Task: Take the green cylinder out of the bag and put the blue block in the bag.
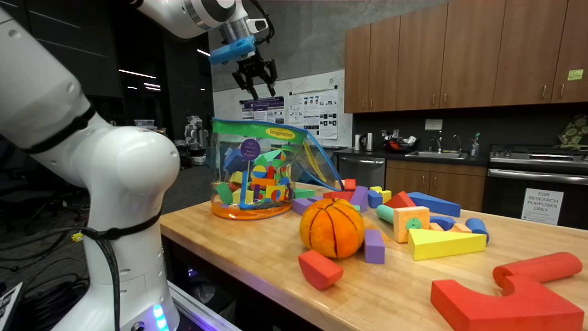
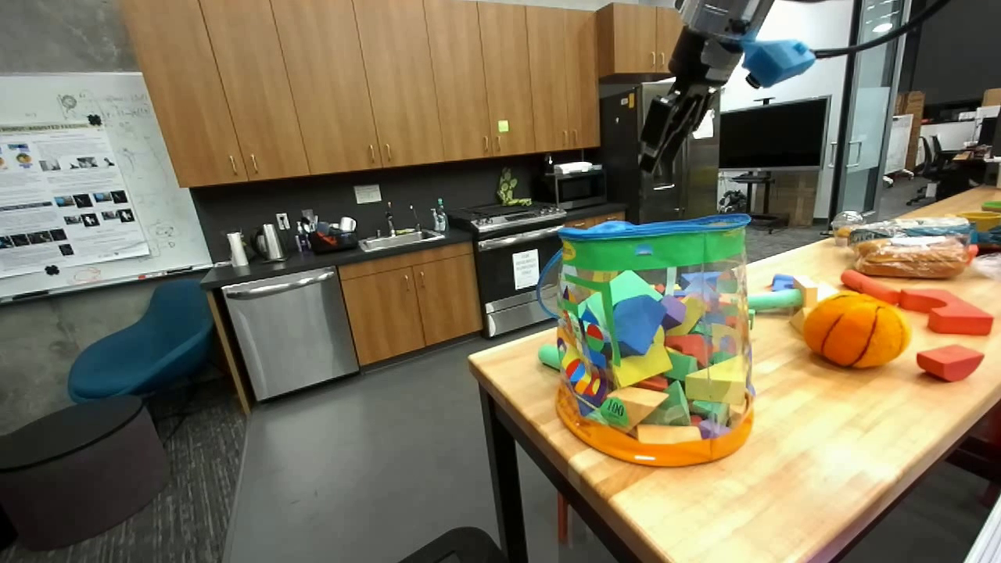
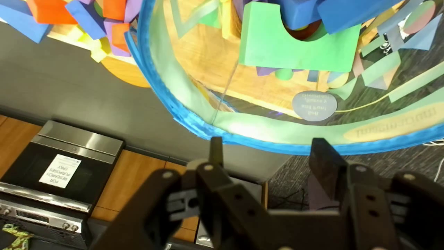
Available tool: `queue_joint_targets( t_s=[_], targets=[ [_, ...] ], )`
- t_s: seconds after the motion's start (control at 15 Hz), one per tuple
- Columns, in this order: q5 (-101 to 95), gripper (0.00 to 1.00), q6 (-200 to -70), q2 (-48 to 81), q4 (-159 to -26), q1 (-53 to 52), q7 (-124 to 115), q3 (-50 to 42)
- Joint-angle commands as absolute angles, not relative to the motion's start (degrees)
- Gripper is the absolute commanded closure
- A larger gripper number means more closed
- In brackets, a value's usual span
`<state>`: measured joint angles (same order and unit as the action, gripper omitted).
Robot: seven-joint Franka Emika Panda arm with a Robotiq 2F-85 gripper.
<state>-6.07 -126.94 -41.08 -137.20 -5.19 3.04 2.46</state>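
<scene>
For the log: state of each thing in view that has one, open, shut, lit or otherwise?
Bag: upright, open at the top, blocks inside
Flap: folded back
Gripper: open, empty, higher than the bag
Upper cabinets: shut
Lower cabinets: shut
Dishwasher: shut
Oven: shut
Screen: dark
Base light: lit

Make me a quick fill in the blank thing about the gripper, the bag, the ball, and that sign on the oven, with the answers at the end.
1. The gripper holds nothing and is not shut but ____.
2. The colour of the zipper around the top of the bag is ____.
3. The colour of the ball on the table is ____.
4. The sign on the oven says "For ____ purposes only."

Missing words: open; blue; orange; research.
</scene>
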Motion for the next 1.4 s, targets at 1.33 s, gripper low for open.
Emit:
queue_joint_targets(
  t_s=[1.33],
  targets=[
    [-8.5, 0.00, -138.0, -38.4, -136.1, 11.4, -6.9, -2.3]
  ],
)
